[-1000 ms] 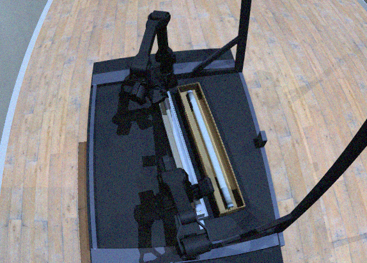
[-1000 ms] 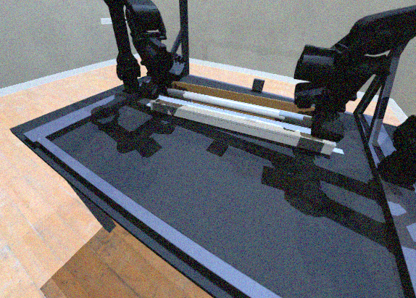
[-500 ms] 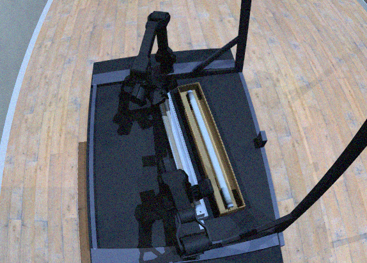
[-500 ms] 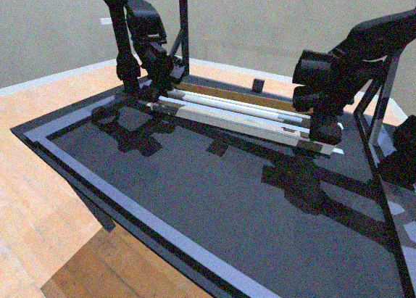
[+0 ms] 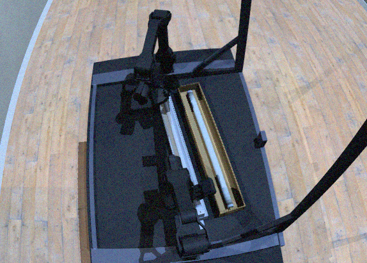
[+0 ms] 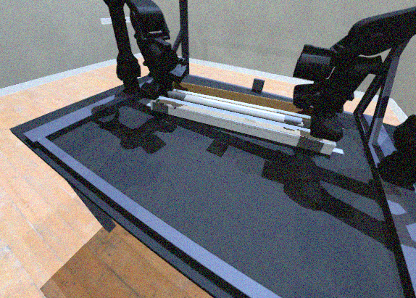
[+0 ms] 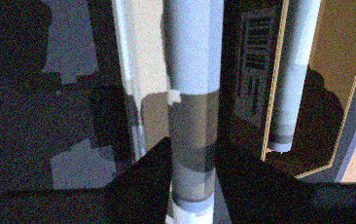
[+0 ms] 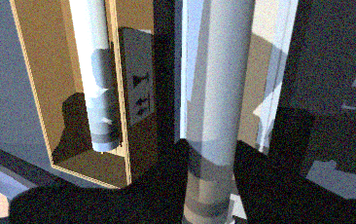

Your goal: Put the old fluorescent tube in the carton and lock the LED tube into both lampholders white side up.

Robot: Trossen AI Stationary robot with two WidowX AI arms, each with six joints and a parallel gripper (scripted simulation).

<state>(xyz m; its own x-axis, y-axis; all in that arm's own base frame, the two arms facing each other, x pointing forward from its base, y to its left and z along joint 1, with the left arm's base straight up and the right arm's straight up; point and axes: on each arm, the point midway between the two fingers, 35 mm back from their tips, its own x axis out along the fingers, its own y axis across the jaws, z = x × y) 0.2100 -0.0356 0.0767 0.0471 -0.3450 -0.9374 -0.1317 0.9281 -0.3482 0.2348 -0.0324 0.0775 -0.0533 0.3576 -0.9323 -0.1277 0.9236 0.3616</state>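
The old tube (image 5: pixel 204 143) (image 7: pixel 298 73) (image 8: pixel 89 49) lies lengthwise inside the open carton (image 5: pixel 215 141) (image 6: pixel 235 93) (image 7: pixel 354 63) (image 8: pixel 38 73), which sits on the bench beside the light fixture (image 5: pixel 202 212) (image 6: pixel 232 125) (image 7: pixel 150 54) (image 8: pixel 267 34). My left gripper (image 7: pixel 192 143) (image 6: pixel 319 133) is shut on the LED tube (image 6: pixel 235 106) (image 7: pixel 195 49) (image 8: pixel 228 73) near one end. My right gripper (image 8: pixel 209 146) (image 6: pixel 170 91) is shut on it near the other. The tube is low over the fixture and roughly parallel to it. The fingers hide the lampholders, and its exact gap and roll are unclear.
The carton stands close along one long side of the fixture, within reach of both grippers' outer parts. Dark frame posts (image 5: pixel 244 23) (image 6: pixel 183 19) rise at the bench edge. A small dark block (image 5: pixel 260 139) (image 6: pixel 258 85) is at the far bench edge beyond the carton.
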